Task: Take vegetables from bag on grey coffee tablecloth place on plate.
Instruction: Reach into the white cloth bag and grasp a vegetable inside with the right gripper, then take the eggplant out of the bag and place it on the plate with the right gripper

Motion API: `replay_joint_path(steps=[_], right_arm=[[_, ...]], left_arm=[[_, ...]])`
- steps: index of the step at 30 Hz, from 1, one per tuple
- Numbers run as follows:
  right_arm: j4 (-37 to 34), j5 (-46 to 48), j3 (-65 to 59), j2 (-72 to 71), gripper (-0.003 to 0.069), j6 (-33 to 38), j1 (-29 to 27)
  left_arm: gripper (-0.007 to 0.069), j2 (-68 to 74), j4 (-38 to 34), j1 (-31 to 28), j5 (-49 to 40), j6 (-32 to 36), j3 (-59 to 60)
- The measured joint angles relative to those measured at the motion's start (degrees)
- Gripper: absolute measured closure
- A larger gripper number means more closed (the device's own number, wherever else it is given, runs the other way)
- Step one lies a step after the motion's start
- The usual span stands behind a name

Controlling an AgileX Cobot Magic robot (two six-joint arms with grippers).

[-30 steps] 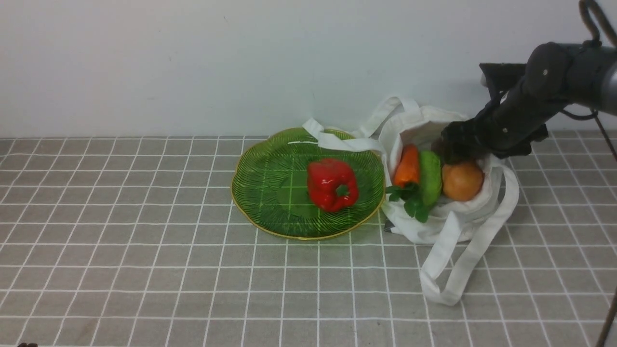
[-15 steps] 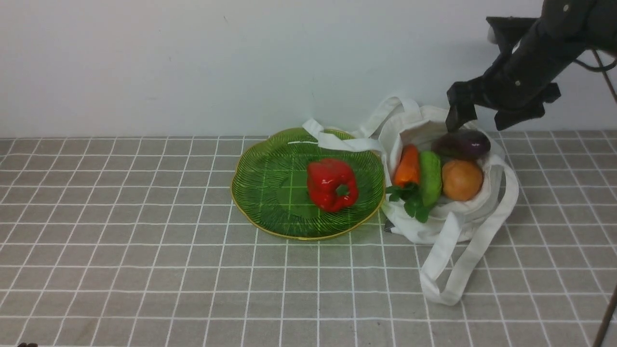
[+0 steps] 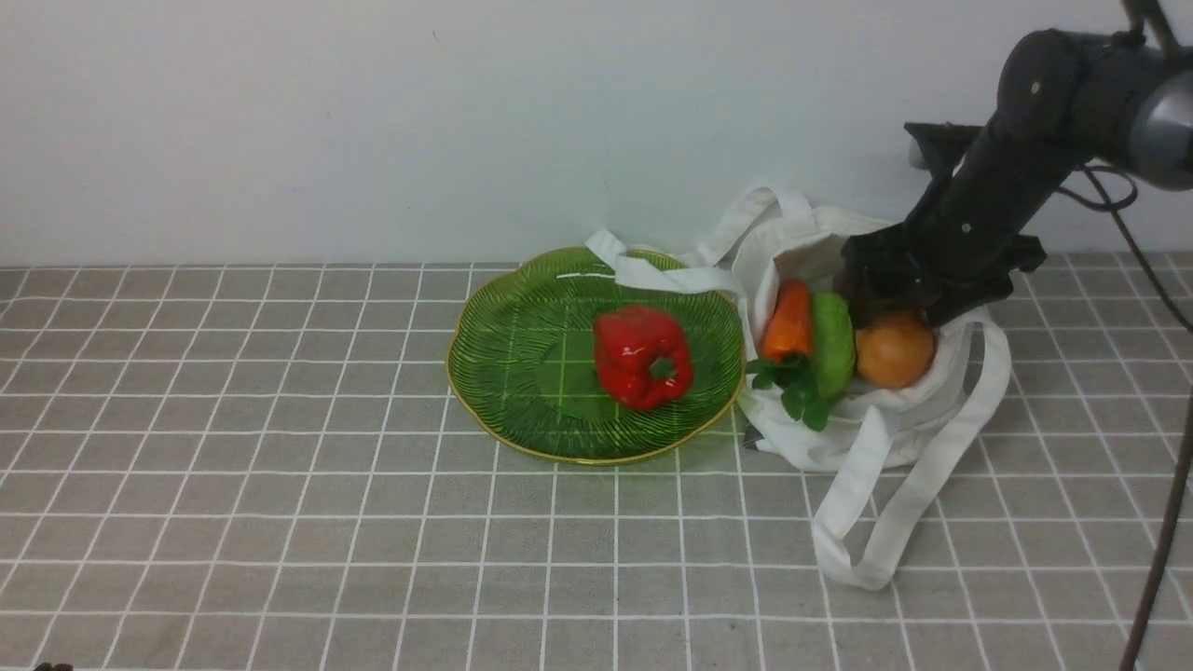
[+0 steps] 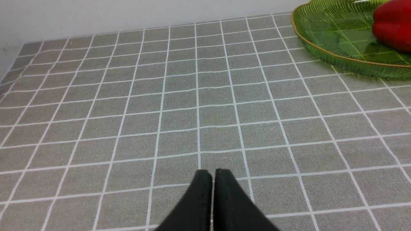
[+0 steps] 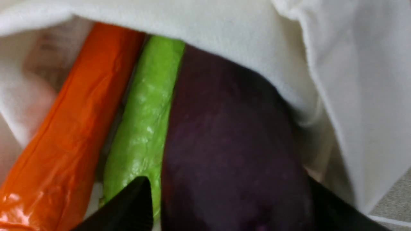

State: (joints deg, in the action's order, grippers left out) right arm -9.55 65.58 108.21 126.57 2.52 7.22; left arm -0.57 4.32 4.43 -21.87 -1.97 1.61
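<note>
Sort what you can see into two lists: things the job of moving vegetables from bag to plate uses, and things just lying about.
Part of the job: eggplant, carrot, cucumber, round orange vegetable, red pepper already on the plate, bag, tablecloth, right hand.

Just lying about: nothing I can make out.
</note>
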Motion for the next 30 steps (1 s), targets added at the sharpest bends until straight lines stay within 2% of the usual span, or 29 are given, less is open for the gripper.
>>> replay_joint_path(steps=[4, 5, 6, 12, 20, 25, 30], right_arm=[[1.3, 0.0, 0.47, 0.0, 0.0228, 0.0, 0.0], [2.3, 0.19, 0.73, 0.0, 0.0281, 0.02, 0.0], [2.63, 0.44, 0.89, 0.0, 0.0295, 0.02, 0.0], [3.85, 3.63, 1.64, -0.79, 0.0295, 0.27, 0.0], [-1.58, 5.73, 1.74, -6.68, 0.0295, 2.04, 0.73], [-10.56, 5.9, 2.23, -9.14, 0.0295, 4.07, 6.95], [-9.65, 0.63, 2.23, -5.77, 0.0295, 5.14, 14.89]], left_arm=[[0.0629, 0.0, 0.0, 0.0, 0.0, 0.0, 0.0], [0.0629, 0.0, 0.0, 0.0, 0.0, 0.0, 0.0], [0.0629, 0.0, 0.0, 0.0, 0.0, 0.0, 0.0], [0.0629, 0.0, 0.0, 0.0, 0.0, 0.0, 0.0], [0.0629, 0.0, 0.0, 0.0, 0.0, 0.0, 0.0], [0.0629, 0.0, 0.0, 0.0, 0.0, 0.0, 0.0], [0.0629, 0.0, 0.0, 0.0, 0.0, 0.0, 0.0]])
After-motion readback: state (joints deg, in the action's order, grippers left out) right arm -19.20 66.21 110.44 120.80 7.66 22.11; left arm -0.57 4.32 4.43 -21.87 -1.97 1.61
